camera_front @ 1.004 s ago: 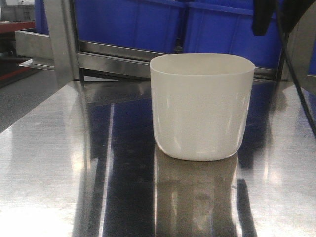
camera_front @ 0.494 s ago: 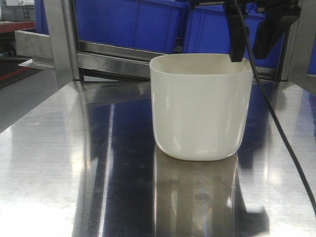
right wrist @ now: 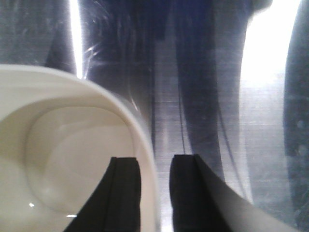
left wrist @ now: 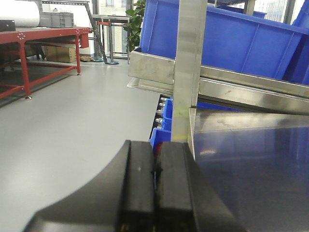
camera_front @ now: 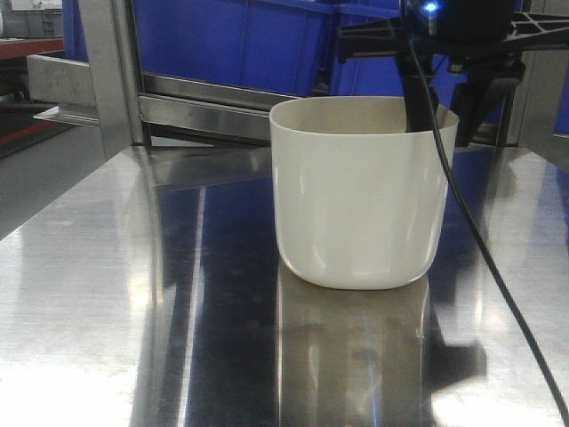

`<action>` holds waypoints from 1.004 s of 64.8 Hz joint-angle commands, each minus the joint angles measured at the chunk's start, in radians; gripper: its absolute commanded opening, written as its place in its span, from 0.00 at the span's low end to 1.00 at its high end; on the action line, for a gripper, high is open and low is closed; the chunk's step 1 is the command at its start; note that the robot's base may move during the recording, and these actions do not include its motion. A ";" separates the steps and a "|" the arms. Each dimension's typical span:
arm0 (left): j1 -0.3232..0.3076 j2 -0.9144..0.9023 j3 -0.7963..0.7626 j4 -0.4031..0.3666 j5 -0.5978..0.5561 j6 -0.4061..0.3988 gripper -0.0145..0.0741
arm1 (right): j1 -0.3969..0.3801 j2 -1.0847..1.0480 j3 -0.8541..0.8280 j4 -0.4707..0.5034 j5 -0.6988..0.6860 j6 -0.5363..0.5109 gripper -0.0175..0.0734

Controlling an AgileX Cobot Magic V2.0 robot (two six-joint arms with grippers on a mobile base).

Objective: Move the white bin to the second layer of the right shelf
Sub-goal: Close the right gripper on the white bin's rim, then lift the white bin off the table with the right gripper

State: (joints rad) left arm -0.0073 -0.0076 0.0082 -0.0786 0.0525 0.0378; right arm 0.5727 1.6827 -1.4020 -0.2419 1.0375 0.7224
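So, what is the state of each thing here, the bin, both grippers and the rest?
Bin: upright, empty, standing on the steel table.
Right gripper: open, one finger inside the bin, one outside, with the wall between them.
Left gripper: shut, holding nothing.
Blue crates: sitting on the rack behind the bin.
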 commanded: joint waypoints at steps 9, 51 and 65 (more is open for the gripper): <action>0.001 -0.016 0.027 -0.007 -0.081 -0.004 0.26 | -0.018 -0.039 0.010 -0.018 -0.059 -0.006 0.50; 0.001 -0.016 0.027 -0.007 -0.081 -0.004 0.26 | -0.018 -0.062 0.010 -0.022 -0.066 -0.006 0.25; 0.001 -0.016 0.027 -0.007 -0.081 -0.004 0.26 | -0.040 -0.172 0.058 -0.069 -0.184 -0.074 0.25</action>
State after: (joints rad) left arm -0.0073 -0.0076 0.0082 -0.0786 0.0525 0.0378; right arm 0.5558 1.6135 -1.3463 -0.2663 0.9561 0.7019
